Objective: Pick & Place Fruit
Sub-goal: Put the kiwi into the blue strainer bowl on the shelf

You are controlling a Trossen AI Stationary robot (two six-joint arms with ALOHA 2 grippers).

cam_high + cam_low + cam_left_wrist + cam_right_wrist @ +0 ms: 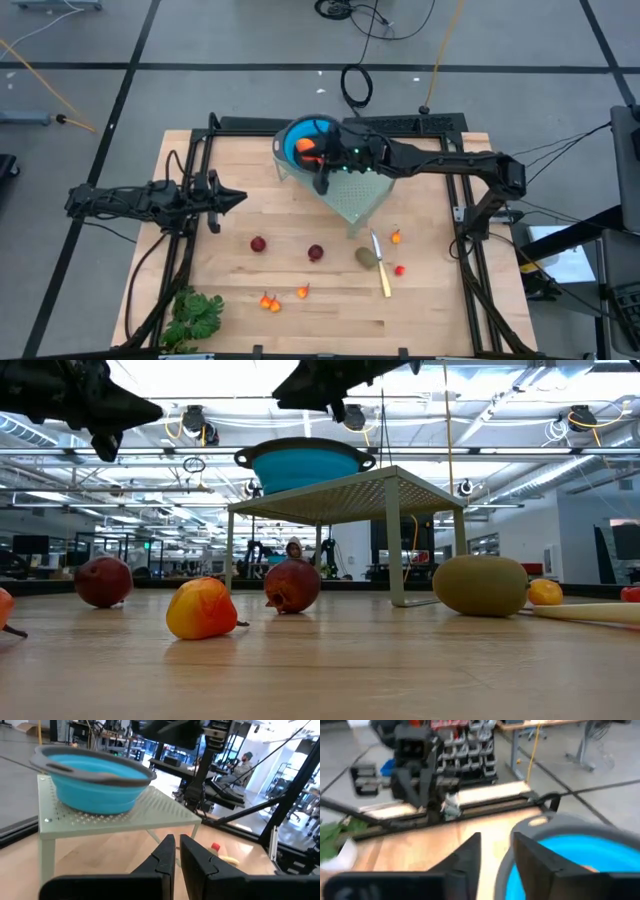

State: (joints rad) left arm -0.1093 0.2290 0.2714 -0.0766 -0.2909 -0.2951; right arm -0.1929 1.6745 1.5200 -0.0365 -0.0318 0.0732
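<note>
Lying on the light wood table are the fruit: two dark red balls, an olive-brown oval touching the knife, and small orange-red bits. An orange piece sits in the blue bowl on the mesh stand. The right claw hangs by the bowl, slightly open, empty. The left claw waits, nearly closed, empty. Behind is a workshop.

Both arms are matte black with boxy jointed links and thin black cables running along them; the right arm shows small green lights behind its wrist, and each gripper ends in two dark, wedge-shaped fingers
</note>
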